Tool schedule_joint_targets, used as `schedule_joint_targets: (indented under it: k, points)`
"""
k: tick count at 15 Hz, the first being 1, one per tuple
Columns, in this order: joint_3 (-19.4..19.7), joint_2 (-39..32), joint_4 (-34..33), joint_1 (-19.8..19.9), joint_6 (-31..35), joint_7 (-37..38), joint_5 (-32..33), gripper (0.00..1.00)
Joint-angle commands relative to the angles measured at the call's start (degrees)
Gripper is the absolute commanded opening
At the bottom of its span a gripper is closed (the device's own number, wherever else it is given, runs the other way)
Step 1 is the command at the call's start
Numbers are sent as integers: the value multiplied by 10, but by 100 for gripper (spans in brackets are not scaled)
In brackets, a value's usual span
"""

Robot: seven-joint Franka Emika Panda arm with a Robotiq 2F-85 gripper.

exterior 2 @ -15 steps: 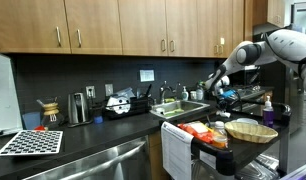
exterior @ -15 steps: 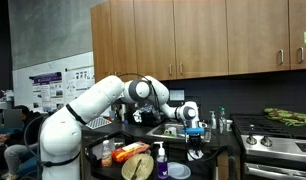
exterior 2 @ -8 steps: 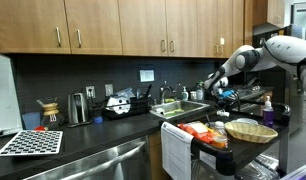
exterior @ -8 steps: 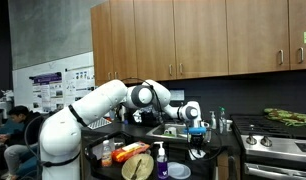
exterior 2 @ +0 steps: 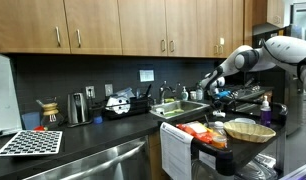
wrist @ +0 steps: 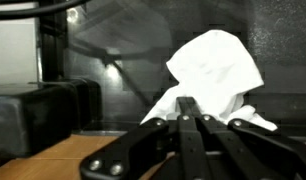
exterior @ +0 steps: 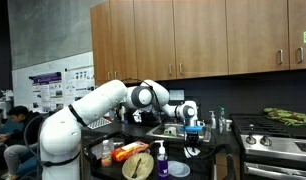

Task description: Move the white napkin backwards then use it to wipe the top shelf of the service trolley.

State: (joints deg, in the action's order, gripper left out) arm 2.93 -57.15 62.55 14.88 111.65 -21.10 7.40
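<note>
In the wrist view my gripper (wrist: 190, 112) has its fingers shut together on the crumpled white napkin (wrist: 218, 70), which bunches up just past the fingertips over a dark surface. In both exterior views the arm reaches out over the far end of the service trolley (exterior 2: 200, 150), with the gripper (exterior: 193, 131) (exterior 2: 215, 97) low above the counter. A white patch that looks like the napkin (exterior: 192, 150) hangs below the gripper. The trolley's top shelf is crowded with items.
A wicker basket (exterior 2: 250, 131), food packets and a soap bottle (exterior: 161, 158) sit on the trolley; a white printed sheet (exterior 2: 175, 152) hangs on its side. A sink faucet (exterior 2: 163, 95), a coffee maker (exterior 2: 78, 107) and a stove (exterior: 278, 142) are nearby. Cabinets hang overhead.
The gripper has shifted slightly sideways with the napkin still in it. The trolley and the things on it have shifted slightly too.
</note>
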Motion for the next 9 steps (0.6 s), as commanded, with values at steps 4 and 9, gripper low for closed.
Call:
schedule_joint_targets:
  k: [4,9]
  points:
    - [-30,-5,9,-31,8,1,-19,0]
    - [-42,15,50,-54,4,3,-20,0]
